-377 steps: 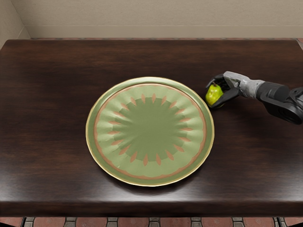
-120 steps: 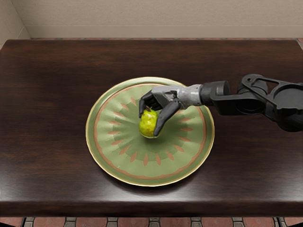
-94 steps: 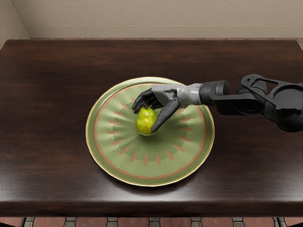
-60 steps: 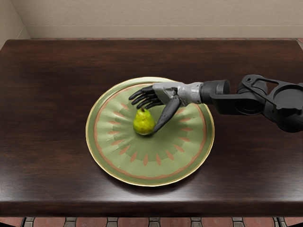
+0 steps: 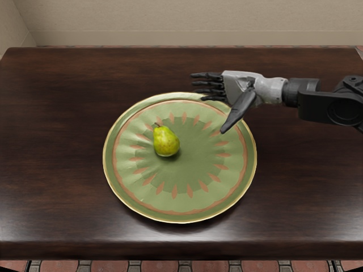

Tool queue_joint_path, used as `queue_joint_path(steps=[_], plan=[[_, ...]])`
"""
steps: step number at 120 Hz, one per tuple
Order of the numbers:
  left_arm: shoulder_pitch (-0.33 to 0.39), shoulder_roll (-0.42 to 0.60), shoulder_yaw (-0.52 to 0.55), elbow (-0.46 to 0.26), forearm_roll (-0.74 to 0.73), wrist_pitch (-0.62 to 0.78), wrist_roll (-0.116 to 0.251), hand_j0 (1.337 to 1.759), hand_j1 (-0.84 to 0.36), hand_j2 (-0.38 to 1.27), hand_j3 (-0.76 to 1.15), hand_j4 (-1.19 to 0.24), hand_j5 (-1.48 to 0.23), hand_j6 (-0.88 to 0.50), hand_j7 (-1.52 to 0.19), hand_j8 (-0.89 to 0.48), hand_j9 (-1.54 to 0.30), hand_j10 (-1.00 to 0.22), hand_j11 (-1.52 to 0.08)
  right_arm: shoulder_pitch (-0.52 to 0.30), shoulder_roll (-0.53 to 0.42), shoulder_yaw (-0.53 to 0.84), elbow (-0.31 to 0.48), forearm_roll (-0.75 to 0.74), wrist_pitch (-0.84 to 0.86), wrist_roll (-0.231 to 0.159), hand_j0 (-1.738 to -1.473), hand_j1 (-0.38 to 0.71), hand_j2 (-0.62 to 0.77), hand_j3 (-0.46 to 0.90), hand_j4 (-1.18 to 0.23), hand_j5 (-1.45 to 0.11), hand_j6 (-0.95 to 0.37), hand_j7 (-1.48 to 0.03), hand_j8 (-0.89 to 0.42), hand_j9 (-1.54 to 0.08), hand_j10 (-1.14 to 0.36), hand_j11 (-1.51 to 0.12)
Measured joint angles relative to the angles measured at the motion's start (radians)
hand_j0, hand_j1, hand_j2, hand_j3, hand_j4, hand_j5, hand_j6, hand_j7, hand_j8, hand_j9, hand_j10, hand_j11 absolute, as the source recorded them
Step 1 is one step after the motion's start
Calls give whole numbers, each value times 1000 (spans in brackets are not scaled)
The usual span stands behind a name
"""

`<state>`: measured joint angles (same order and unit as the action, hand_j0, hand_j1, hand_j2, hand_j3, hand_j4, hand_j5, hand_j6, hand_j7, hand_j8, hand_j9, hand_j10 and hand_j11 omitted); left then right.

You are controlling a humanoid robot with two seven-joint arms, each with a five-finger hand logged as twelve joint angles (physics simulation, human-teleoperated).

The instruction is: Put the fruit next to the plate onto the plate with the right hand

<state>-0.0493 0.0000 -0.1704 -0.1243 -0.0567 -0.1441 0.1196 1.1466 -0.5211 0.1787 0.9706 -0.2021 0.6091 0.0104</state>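
A yellow-green pear lies on the large green plate, a little left of the plate's centre, with nothing touching it. My right hand hovers over the plate's far right rim, up and to the right of the pear. Its fingers are spread and hold nothing, and the thumb points down toward the plate. The right arm comes in from the right edge. No left arm shows.
The plate sits mid-table on a dark wooden table. The table's front edge runs near the bottom of the view, and a pale wall lies behind its far edge.
The right hand opened and let go of the pear on the plate, then drew back up and to the right. The pear settled slightly left of where it was held.
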Motion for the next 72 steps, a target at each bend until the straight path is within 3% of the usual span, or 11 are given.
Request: queue_joint_path(steps=[72], plan=[[0, 0, 0, -1, 0, 0, 0, 1658, 348, 0, 0, -1, -1, -1, -1, -1, -1, -1, -1, -63, -237, -1, 49, 94, 2, 0, -1658, -349, 2, 0, -1, -2, -1, -2, -1, -2, -1, -2]])
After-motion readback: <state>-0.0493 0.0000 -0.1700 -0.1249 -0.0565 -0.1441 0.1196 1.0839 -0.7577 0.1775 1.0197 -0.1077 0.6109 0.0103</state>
